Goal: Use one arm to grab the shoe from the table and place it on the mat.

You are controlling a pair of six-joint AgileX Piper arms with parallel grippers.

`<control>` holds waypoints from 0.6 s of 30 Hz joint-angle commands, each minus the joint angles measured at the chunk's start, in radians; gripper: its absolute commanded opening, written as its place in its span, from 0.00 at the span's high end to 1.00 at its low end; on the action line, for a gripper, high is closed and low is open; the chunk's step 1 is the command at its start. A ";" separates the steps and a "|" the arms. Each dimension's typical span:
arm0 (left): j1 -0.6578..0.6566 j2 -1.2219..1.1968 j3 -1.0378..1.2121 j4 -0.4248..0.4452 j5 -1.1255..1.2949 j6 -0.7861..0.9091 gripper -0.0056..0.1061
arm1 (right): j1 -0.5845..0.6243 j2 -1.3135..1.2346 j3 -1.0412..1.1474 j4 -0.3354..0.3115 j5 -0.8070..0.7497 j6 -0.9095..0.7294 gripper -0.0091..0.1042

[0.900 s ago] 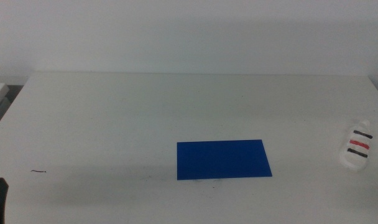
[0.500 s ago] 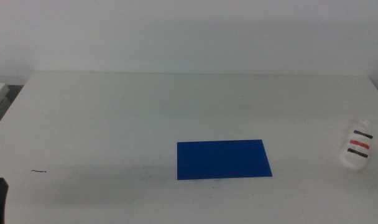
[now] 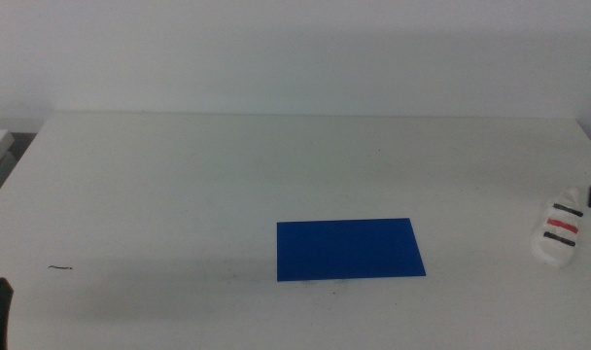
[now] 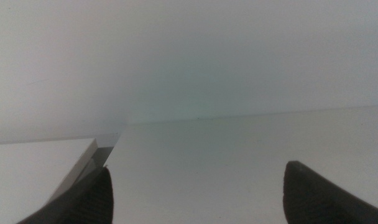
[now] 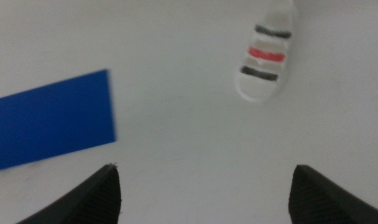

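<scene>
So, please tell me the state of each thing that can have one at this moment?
Small white chunky-soled shoe with black and red straps: lying on the white table, ungrasped, apart from the mat.
Flat dark blue rectangular mat: flat, bare.
Right gripper: fingers open, above the table, short of the shoe.
Left gripper: fingers open, waiting at the table's near left edge.

Middle cam looks forward and down over the whole bench [image 3: 179, 175]; right wrist cam hovers closer, sharing the shoe [image 5: 264, 61] and mat [image 5: 49, 119]; left wrist cam skims low.
</scene>
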 commanded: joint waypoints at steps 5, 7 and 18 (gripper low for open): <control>0.000 0.005 0.000 -0.004 -0.012 -0.001 0.11 | 0.001 0.310 -0.101 -0.186 -0.058 0.145 0.12; 0.000 0.005 0.000 -0.004 -0.012 -0.001 0.11 | -0.003 0.394 -0.125 -0.215 -0.090 0.148 0.12; 0.000 0.005 0.000 -0.004 -0.012 -0.001 0.11 | -0.080 0.777 -0.294 -0.186 -0.160 0.163 0.12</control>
